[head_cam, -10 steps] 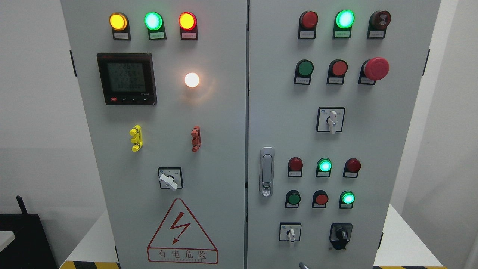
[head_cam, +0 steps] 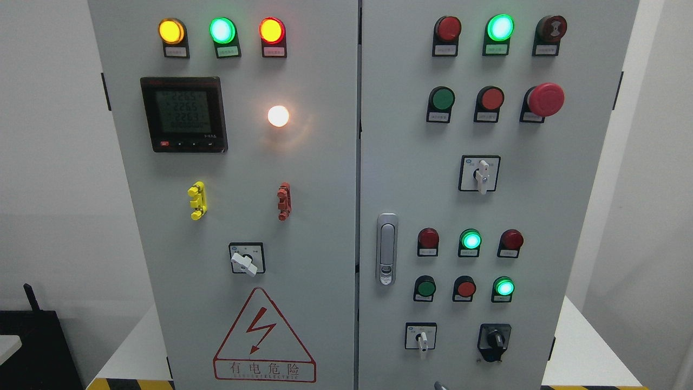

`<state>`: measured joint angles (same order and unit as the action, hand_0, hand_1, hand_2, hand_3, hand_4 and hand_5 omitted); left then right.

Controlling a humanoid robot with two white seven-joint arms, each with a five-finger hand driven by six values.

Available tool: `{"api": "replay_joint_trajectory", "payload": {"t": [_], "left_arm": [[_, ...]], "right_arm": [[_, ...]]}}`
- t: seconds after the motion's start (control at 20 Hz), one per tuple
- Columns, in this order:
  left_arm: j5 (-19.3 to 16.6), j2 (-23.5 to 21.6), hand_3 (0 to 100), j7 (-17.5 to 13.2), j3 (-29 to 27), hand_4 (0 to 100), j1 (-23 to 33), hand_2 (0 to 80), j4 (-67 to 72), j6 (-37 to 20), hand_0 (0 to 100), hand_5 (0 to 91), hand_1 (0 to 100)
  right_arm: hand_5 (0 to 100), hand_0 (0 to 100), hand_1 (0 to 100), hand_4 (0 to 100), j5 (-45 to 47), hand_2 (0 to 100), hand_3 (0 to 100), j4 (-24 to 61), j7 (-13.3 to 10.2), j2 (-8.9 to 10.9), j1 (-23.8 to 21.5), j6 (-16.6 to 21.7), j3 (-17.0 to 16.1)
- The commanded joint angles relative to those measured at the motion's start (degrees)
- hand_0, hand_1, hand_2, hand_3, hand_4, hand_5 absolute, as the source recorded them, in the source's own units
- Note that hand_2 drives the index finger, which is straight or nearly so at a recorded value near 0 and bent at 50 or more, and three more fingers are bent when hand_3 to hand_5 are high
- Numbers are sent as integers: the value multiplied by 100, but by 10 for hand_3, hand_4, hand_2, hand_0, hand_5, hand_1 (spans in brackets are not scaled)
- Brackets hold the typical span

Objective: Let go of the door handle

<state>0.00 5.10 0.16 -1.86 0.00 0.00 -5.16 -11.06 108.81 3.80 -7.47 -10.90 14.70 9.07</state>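
The silver door handle (head_cam: 386,249) sits flush and upright in its recess at the left edge of the grey cabinet's right door (head_cam: 541,216). Nothing touches it. Both doors look closed, with a narrow seam (head_cam: 358,162) between them. A small grey tip (head_cam: 438,386), probably part of my right hand, peeks over the bottom edge well below the handle. Too little of it shows to tell how the hand is held. My left hand is out of view.
The left door (head_cam: 314,244) carries a meter (head_cam: 184,114), lamps, a rotary switch (head_cam: 246,259) and a red warning triangle (head_cam: 263,338). The right door carries buttons, lamps, a red emergency stop (head_cam: 546,99) and rotary switches. A black object (head_cam: 32,346) stands at the lower left.
The grey tip at the bottom edge is about where it was. The handle and doors have not moved.
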Motion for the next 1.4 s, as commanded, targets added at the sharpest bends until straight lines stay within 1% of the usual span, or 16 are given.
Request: {"api": "replay_joint_trajectory", "payload": {"t": [0.0,0.1,0.15,0.2,0.25,0.4,0.5,0.55,0.65,0.8,0.85,1.0,1.1,1.2,1.3,1.35], "left_arm": [[-167,0,0,2,-16,0,-88,0,141,-3,120,0,389],[-167,0,0,2,-16,0,-88,0,132,-3,120,0,389],[-158,0,0,2,-16,0,-88,0,141,-3,120,0,389],[-167,0,0,2,-16,0,-88,0,141,-3,120,0,389],[-158,0,0,2,-16,0,-88,0,132,-3,120,0,389],[-167,0,0,2,-16,0,-88,0,132,-3,120,0,389],[-167,0,0,2,-16,0,-88,0,141,-3,120,0,389],[-158,0,0,2,-16,0,-88,0,141,-3,120,0,389],[-167,0,0,2,-7,0,-88,0,141,-3,120,0,389],[-158,0,0,2,-16,0,-88,0,132,-3,120,0,389],[-158,0,0,2,-16,0,-88,0,141,-3,120,0,389],[-167,0,0,2,-16,0,-88,0,132,-3,120,0,389],[-158,0,0,2,-16,0,-88,0,132,-3,120,0,389],[-167,0,0,2,-16,0,-88,0,141,-3,120,0,389],[-167,0,0,2,-16,0,-88,0,141,-3,120,0,389],[-167,0,0,2,-16,0,-88,0,141,-3,120,0,389]], "right_arm": [[269,426,63,365,-816,0,357,-1,-28,-9,44,261,-80],[303,419,104,401,-1300,0,416,-1,-247,0,149,297,-81],[303,419,104,401,-1546,0,416,-9,-387,0,254,297,-72],[341,413,150,423,-1774,0,440,-27,-458,0,368,297,-63],[343,419,173,427,-2003,0,456,-27,-477,0,465,297,-46],[276,422,232,408,-2933,0,486,-158,-538,-9,816,253,-19],[284,429,255,390,-3706,0,503,-290,-783,-18,1097,244,33],[355,429,268,397,-4171,0,519,-351,-932,-18,1203,244,86],[537,424,299,491,-4981,0,569,-457,-1231,-27,1388,157,165],[755,381,354,632,-5502,0,674,-554,-1574,-27,1617,-535,560],[773,376,359,643,-5660,0,685,-598,-1654,-27,1713,-817,674],[952,341,373,830,-6283,0,875,-703,-1935,-35,1977,-1328,1008],[993,327,376,904,-6775,0,988,-774,-2023,-36,2118,-1609,1149],[1000,318,380,928,-6988,0,1000,-792,-2015,-36,2153,-1934,1307],[1000,315,382,1000,-7154,0,1000,-826,-1988,-36,2232,-2059,1396],[1000,312,382,1000,-7286,0,1000,-888,-1980,-44,2267,-2068,1405]]}}
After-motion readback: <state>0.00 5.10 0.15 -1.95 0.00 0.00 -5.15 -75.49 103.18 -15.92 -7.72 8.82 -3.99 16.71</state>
